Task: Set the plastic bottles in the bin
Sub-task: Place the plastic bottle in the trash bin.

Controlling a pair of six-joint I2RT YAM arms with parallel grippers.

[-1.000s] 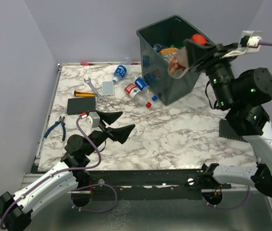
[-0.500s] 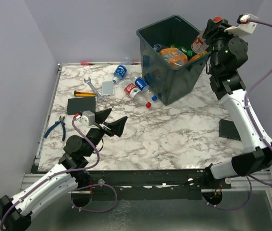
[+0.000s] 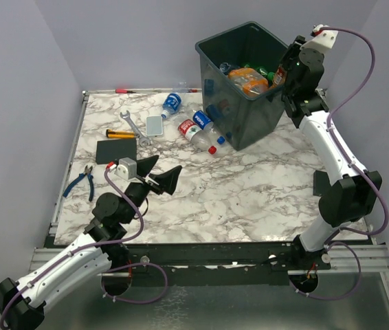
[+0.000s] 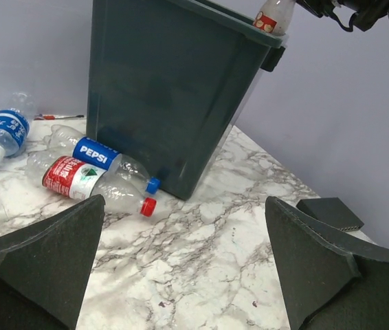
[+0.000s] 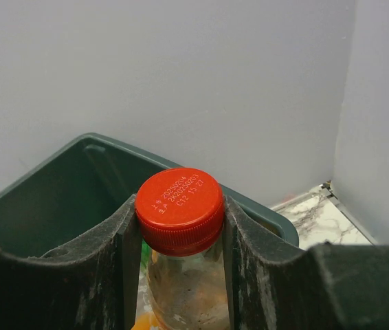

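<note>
Our right gripper (image 5: 180,227) clamps a red-capped bottle (image 5: 179,199) over the bin's (image 3: 212,42) right rim. Our left gripper (image 3: 161,172) gapes wide above open marble table (image 3: 249,192). Three bottles lie left of the bin: Pepsi bottle (image 4: 98,152), red-labelled bottle (image 4: 78,180), blue-labelled bottle (image 4: 2,130).

free: bare bench (image 3: 249,192) between left hand (image 3: 165,168) and bin (image 3: 246,120) | blocked: two bottles (image 3: 198,130) lying at bin's left foot — wrench (image 3: 134,126), pliers (image 3: 81,183), black slab (image 3: 116,151) crowd bench's left | bin mouth: right hand (image 3: 282,69) with red-capped bottle (image 5: 179,206) over right rim
</note>
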